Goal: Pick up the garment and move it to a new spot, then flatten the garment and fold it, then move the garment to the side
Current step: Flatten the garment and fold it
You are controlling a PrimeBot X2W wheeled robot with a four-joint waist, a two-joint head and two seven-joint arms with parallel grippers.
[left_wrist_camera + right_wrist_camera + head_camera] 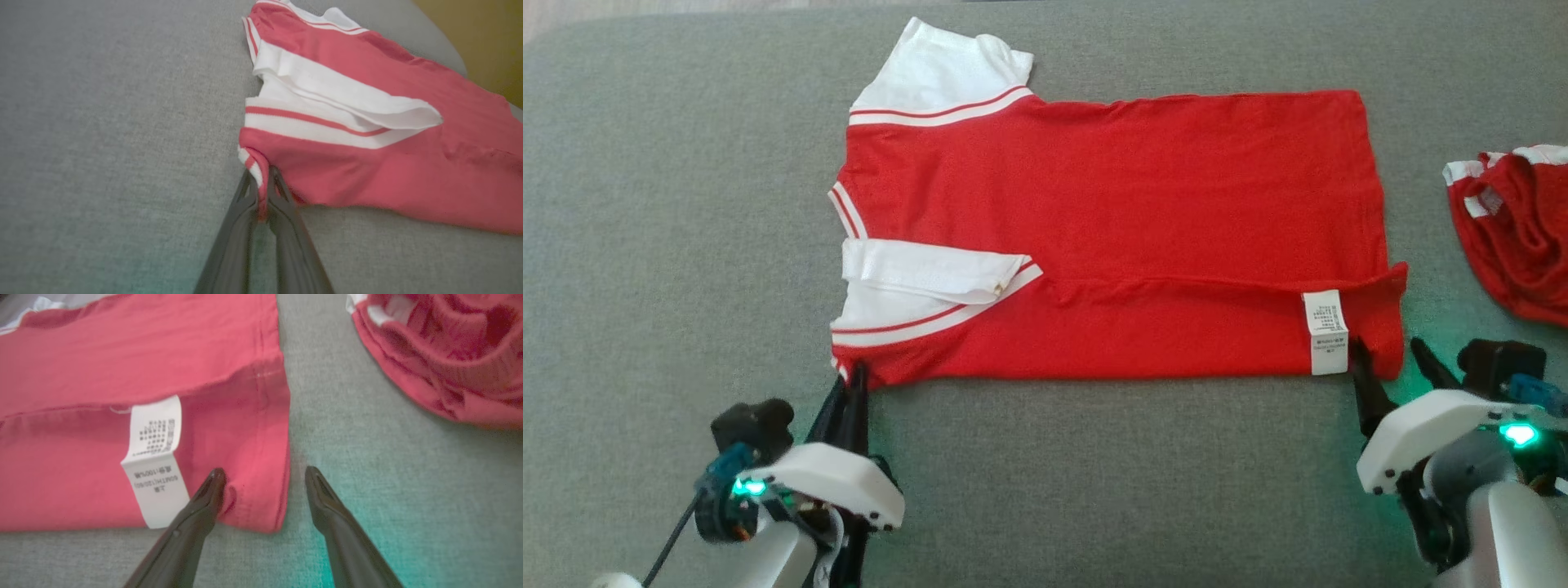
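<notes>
Garment [1111,237] corner pinched by left tool [262,176], clear in its wrist view; right tool [264,473] gapes.

A red shirt [1143,204] with white sleeves lies flat on the grey worktop [686,204], its near edge folded over and a white label [1325,331] showing. The left gripper [854,376] has its fingers together at the near left corner, seemingly pinching it. The right gripper [1387,347], fingers apart, straddles the near right corner. A crumpled red garment [1515,237] lies apart at the right.
</notes>
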